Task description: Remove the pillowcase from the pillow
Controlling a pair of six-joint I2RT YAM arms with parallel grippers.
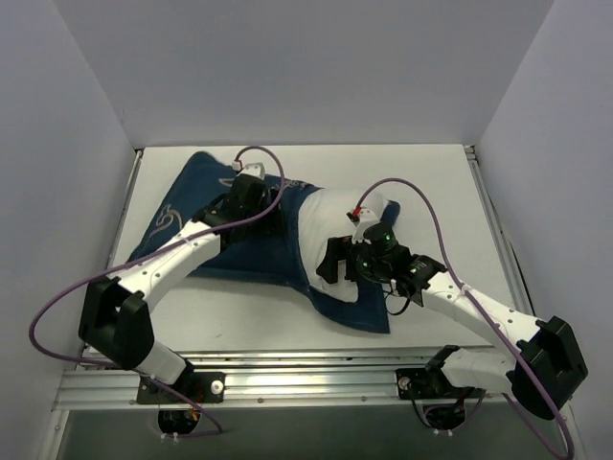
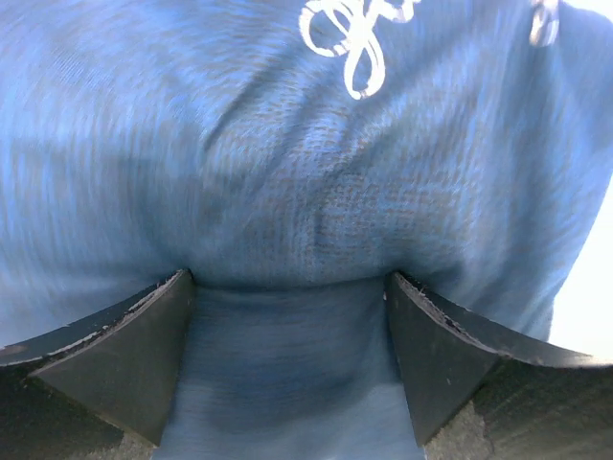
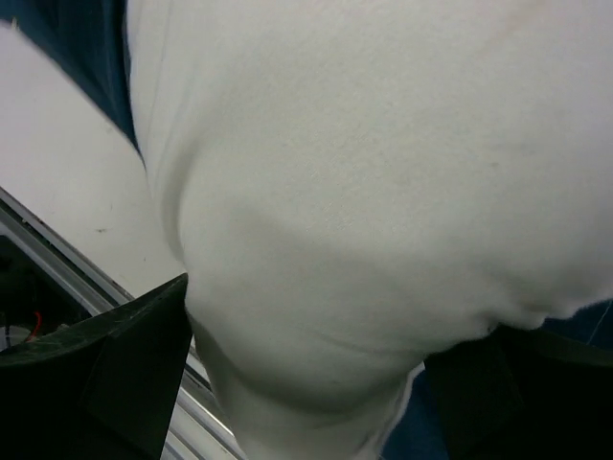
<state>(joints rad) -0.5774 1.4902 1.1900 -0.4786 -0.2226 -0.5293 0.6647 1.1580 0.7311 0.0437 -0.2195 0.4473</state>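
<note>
The navy pillowcase (image 1: 244, 254) lies spread over the left and middle of the table, its cream drawing showing at its left end. The white pillow (image 1: 335, 216) sticks out of its right side. My left gripper (image 1: 257, 203) rests on the case's upper part. In the left wrist view navy fabric (image 2: 287, 144) fills the gap between its fingers (image 2: 144, 345), but my left gripper (image 2: 287, 283) is open. My right gripper (image 1: 337, 261) is at the pillow's near edge. In the right wrist view it (image 3: 306, 321) is open around a bulge of pillow (image 3: 383, 144).
The white table (image 1: 421, 182) is enclosed by grey walls at the left, right and back. An aluminium rail (image 1: 287, 379) runs along the near edge and shows in the right wrist view (image 3: 57, 240). Purple cables loop over both arms.
</note>
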